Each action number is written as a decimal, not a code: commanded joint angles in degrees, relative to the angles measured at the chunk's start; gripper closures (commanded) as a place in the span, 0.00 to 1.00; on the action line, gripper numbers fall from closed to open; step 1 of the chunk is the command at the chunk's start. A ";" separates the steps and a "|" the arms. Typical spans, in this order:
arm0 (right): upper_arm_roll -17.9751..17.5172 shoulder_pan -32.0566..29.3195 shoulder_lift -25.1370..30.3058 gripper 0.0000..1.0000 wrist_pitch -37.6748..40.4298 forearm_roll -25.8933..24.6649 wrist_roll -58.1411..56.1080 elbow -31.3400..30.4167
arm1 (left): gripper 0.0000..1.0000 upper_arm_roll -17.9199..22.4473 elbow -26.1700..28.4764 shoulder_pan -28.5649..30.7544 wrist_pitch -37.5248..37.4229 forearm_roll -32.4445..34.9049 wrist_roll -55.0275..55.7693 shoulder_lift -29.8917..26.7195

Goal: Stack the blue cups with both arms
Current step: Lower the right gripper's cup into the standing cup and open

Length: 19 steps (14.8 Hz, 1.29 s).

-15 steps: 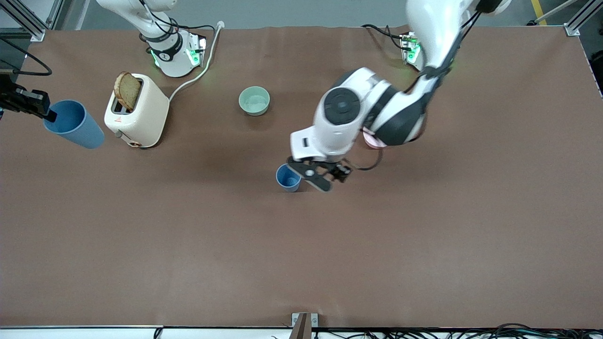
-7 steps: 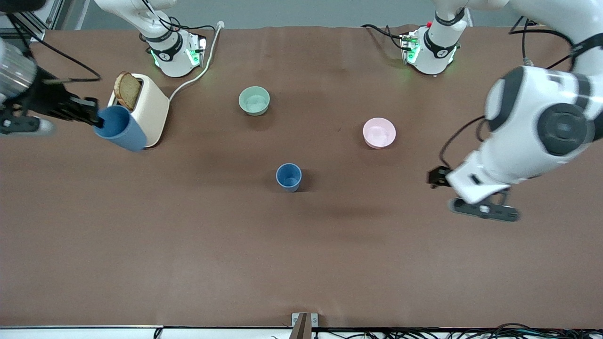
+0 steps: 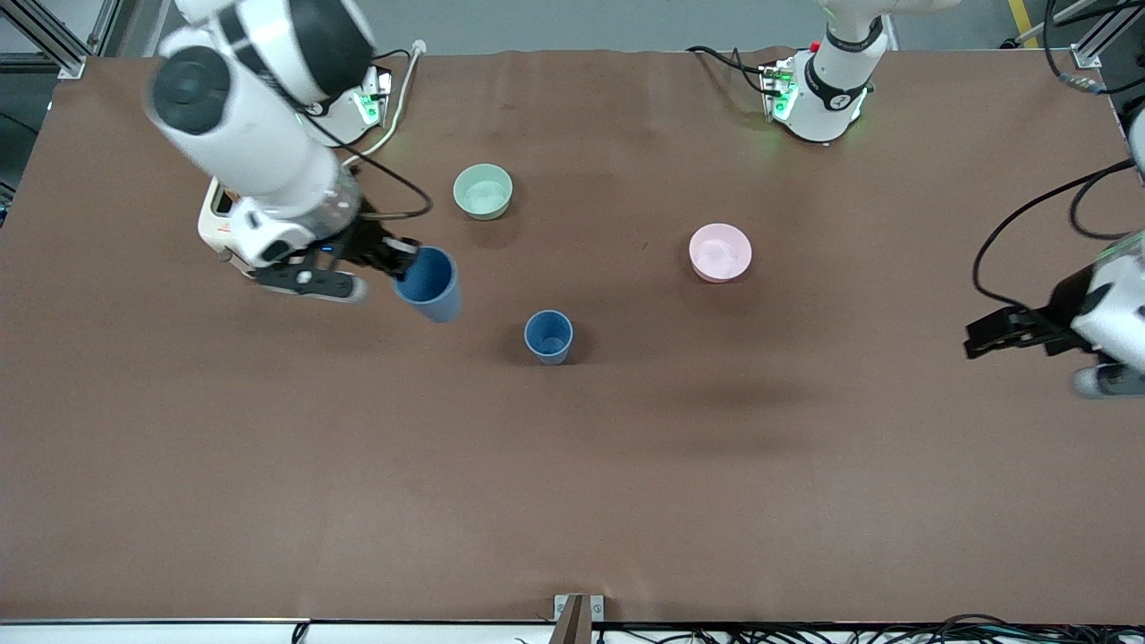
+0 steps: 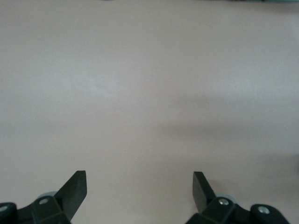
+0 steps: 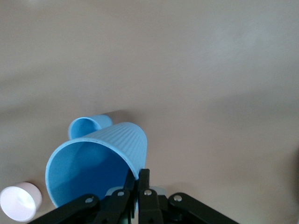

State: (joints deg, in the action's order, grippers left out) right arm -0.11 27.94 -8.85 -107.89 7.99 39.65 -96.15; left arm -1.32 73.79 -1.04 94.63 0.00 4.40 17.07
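1. A mint-green bowl (image 3: 483, 191) sits on the brown table (image 3: 572, 483).
2. A pink bowl (image 3: 720, 252) sits nearer the front camera, toward the left arm's end.
3. A cream toaster (image 3: 217, 225) is mostly hidden.

Looks like a robotics lab: brown-covered table (image 3: 572, 501) with two white arm bases (image 3: 827, 85) bolted along one edge, aluminium framing (image 3: 45, 36) at the corners, loose cables (image 3: 894, 631) by the rim. Kitchen props only, a toaster (image 3: 215, 228), bowls and cups.
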 commanded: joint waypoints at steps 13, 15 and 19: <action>0.81 13.28 -14.35 0.98 -18.40 -7.37 21.61 0.00 | 0.00 5.62 11.03 -4.76 -0.32 -2.20 1.05 -12.76; 0.81 13.28 -14.97 0.88 -18.58 -7.37 21.61 0.00 | 0.00 5.62 10.85 -4.41 -0.93 -1.85 0.17 -12.68; 0.90 13.02 -15.06 0.23 -18.58 -7.46 21.53 0.08 | 0.00 4.66 10.94 -5.02 -2.52 -1.76 -0.01 -12.76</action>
State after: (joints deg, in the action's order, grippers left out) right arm 0.73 41.14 -23.71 -126.12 1.51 60.17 -96.52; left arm 4.66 83.23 -6.41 92.71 -1.63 4.79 5.92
